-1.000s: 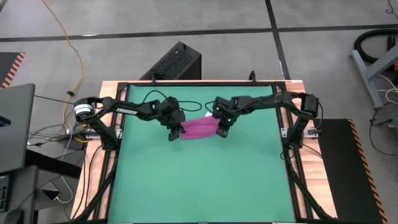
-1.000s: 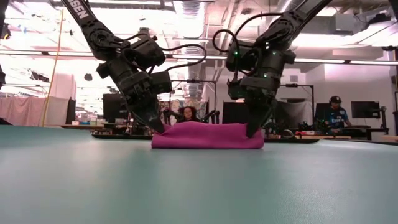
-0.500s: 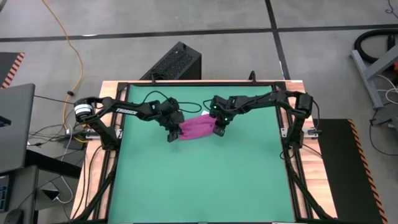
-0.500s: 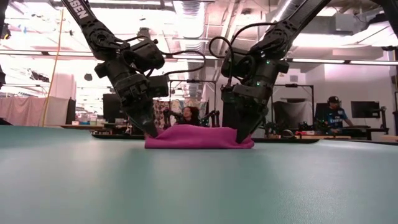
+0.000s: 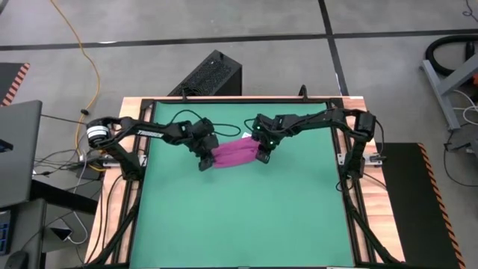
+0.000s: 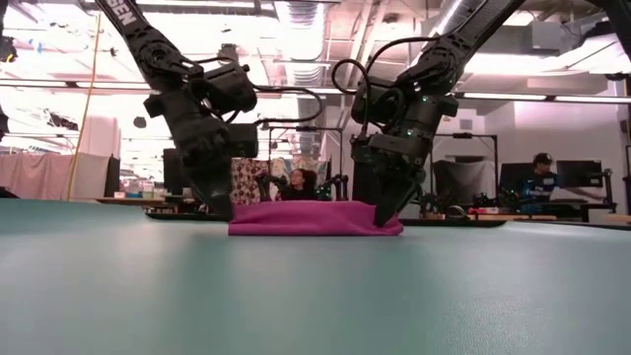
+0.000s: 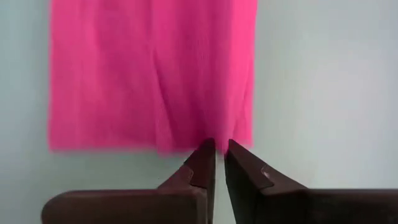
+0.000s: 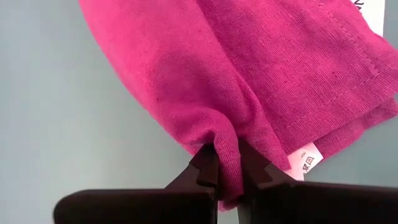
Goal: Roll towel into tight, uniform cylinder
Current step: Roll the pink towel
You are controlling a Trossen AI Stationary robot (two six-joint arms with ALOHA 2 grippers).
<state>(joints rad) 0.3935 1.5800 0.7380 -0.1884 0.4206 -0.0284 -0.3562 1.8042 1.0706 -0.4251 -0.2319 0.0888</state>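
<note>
Two dark robot arms reach inward over a green desk [image 5: 239, 217] and meet at a magenta-pink towel [image 5: 235, 155], which lies as a low, flattened bundle toward the far middle of the surface; from above, the left pincer [image 5: 203, 161] sits at the towel's left end and the right pincer [image 5: 263, 155] at its right end, so the cloth spans the gap between them.

At desk height the towel [image 6: 315, 218] appears as a long, low strip resting on the green surface; the left pincer [image 6: 219, 207] comes down just at its left end and the right pincer [image 6: 385, 217] presses into its right end, tilted inward; behind the desk a room with monitors shows, with a seated person [image 6: 296, 183] visible between the arms and another person [image 6: 540, 177] far off to the right.

From the left wrist, the left pincer [image 7: 219, 151] has its two dark tips nearly together with only a thin gap, touching the near edge of the flat pink towel [image 7: 149, 74]; whether cloth is pinched between them cannot be told.

From the right wrist, the right pincer [image 8: 227, 163] is clenched on a raised fold of towel [image 8: 249, 74] bunched between its tips; a small white tag [image 8: 303, 162] lies just beside the pincer at the cloth's edge; stitched hems of layered folds run past it.
</note>
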